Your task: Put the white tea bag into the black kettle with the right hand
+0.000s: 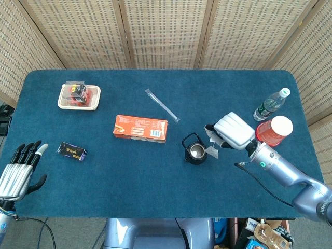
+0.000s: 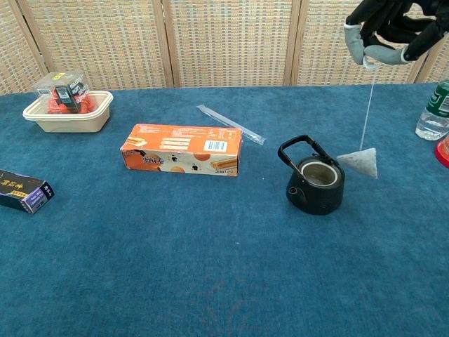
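Right hand (image 2: 389, 31) cut off at top edge in chest view; water bottle (image 2: 433, 109) and red cup (image 2: 443, 151) cropped at right.

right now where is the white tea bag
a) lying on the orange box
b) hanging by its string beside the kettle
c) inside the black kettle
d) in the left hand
b: the white tea bag dangles on its string from the right hand, just to the right of the black kettle, outside its opening.
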`<state>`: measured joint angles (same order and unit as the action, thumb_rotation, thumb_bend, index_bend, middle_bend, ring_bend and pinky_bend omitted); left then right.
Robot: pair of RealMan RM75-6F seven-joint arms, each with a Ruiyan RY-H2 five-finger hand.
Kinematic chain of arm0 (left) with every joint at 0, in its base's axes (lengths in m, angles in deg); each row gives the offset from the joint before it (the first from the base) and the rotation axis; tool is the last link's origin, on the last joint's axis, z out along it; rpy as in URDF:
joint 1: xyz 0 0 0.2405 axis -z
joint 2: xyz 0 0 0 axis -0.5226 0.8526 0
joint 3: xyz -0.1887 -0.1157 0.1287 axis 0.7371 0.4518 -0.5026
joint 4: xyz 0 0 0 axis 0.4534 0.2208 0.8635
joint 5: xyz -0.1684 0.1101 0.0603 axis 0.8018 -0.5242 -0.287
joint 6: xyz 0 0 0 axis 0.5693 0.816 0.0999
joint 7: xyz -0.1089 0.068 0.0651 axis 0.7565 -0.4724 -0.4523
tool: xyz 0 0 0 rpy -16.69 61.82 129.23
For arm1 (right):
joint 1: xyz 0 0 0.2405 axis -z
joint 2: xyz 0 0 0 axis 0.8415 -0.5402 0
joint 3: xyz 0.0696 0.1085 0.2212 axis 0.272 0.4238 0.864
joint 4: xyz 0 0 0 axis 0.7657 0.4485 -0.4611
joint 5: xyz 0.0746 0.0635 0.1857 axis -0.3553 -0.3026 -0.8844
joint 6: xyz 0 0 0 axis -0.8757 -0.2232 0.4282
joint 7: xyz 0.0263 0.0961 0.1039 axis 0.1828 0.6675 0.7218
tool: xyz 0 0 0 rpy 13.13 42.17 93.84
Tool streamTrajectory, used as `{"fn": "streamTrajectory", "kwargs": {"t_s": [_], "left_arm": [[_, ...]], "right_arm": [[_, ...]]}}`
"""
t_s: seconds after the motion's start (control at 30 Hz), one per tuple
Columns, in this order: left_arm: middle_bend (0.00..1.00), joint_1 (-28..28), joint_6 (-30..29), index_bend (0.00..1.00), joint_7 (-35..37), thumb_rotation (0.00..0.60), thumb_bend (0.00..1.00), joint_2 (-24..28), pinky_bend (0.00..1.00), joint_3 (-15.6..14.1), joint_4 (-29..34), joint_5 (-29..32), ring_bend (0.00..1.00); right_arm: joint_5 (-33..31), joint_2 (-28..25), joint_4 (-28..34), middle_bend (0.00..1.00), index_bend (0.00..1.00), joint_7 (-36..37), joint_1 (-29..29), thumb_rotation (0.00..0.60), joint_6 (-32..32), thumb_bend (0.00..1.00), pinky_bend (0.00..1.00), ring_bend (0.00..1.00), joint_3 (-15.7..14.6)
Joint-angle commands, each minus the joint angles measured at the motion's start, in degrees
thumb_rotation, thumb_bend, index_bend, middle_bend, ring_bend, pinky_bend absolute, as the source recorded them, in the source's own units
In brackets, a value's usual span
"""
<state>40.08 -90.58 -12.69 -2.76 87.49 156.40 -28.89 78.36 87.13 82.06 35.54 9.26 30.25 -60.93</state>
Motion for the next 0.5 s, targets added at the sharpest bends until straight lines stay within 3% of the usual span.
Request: {"fn": "streamTrajectory", "kwargs": {"t_s": [0.03, 0.5], "left_arm": [[0.00, 0.0, 0.0, 0.02, 0.2, 0.600, 0.37, -0.1, 0.00, -0.1, -0.3, 0.0, 0.00], [0.00, 0.0, 0.7, 0.02, 1.5, 0.600, 0.37, -0.8, 0.00, -0.1, -1.9, 0.9, 0.00]], "right_arm": [[-0.3, 0.6, -0.4, 0.80, 0.60, -0.5, -0.5, 0.600, -1.1, 0.74, 0.89, 0.80, 0.1], [-1.4, 2.0, -1.0, 0.80, 0.60, -0.9, -2.5, 0.600, -4.8, 0.74, 0.89, 0.80, 0.9]]}}
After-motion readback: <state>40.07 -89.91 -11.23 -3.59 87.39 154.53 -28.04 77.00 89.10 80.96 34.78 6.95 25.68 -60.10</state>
